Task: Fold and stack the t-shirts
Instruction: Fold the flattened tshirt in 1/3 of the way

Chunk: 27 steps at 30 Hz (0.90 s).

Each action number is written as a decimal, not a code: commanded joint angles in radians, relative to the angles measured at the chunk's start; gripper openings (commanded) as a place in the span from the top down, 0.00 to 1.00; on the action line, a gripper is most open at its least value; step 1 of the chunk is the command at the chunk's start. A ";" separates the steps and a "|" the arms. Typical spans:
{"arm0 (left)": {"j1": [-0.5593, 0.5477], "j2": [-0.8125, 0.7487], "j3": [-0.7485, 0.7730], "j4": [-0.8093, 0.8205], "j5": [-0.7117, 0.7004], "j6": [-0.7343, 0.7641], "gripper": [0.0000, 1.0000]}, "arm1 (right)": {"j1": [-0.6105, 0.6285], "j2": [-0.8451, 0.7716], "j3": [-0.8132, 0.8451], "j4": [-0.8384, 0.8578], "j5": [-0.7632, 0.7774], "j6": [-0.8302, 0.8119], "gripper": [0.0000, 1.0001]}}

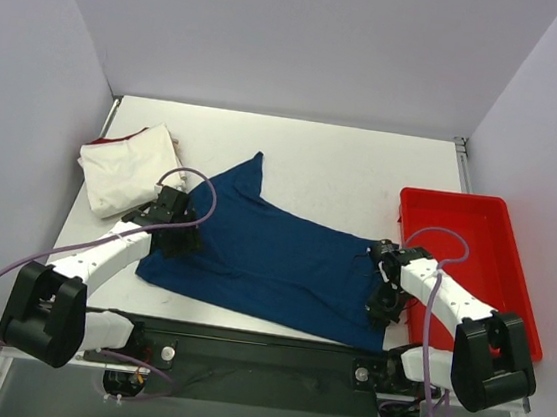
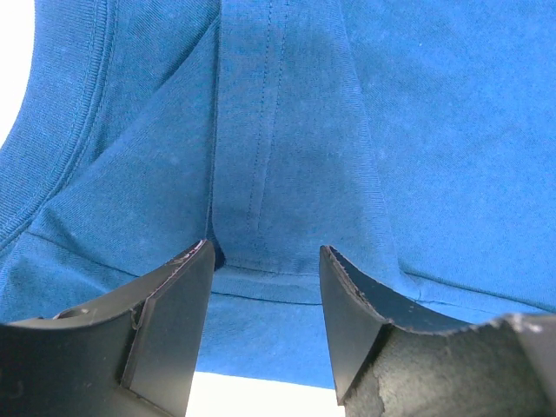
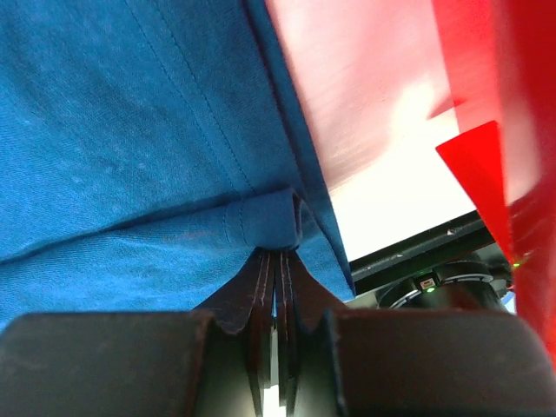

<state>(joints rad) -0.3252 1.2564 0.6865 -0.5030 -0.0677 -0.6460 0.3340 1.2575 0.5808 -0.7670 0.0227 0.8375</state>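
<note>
Right gripper point(image 3: 278, 258) first: clamped fully shut on a bunched bit of hem point(image 3: 261, 217) at the near right corner of the dark blue t-shirt point(image 1: 273, 258). Biting right where the stitched edge doubles over, a sensible spot, thick enough not to slip out. Working just beside the red tray point(image 1: 456, 197) there, close, though apparently not touching it from the overhead view. Across now to the left gripper point(image 2: 265, 261): parted, fingers point(image 2: 165, 313) set either side of a stitched seam point(image 2: 261, 130), low over the cloth near a ribbed band point(image 2: 74, 113) curving off to the left, with no cloth pinched between them yet. Poised, by the look of it, to take the matching hold on the opposite side, so as to lift and fold from two points at once. Partly folded lengthwise across the middle of the table point(image 1: 364, 163), that blue one, with a point of cloth trailing toward the back. Parked at the far left, the cream-white t-shirt point(image 1: 127, 166), bundled compactly with a sliver of red at its edge, near the blue one; touching or not, impossible to say behind the left arm. Probably left there as the base of the stack. Early going on the blue shirt, then: one grip made, one to come, the near side already folded in. Worth watching for a lopsided pull if lifted from the right side alone.
</note>
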 commanded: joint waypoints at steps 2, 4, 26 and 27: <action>0.012 0.012 0.039 0.040 0.014 0.016 0.38 | -0.036 -0.050 0.037 -0.081 0.060 0.025 1.00; 0.014 0.018 0.039 0.041 0.017 0.017 0.38 | -0.061 -0.075 0.040 -0.083 0.063 0.032 1.00; 0.020 0.066 0.070 0.041 0.034 0.037 0.38 | -0.131 0.060 0.183 -0.040 0.183 0.026 1.00; 0.020 0.066 0.071 0.040 0.034 0.037 0.38 | -0.131 0.068 0.186 -0.038 0.183 0.028 1.00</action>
<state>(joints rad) -0.3111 1.3205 0.7094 -0.4953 -0.0437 -0.6228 0.2092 1.3071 0.7326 -0.7708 0.1486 0.8494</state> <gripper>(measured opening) 0.620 0.024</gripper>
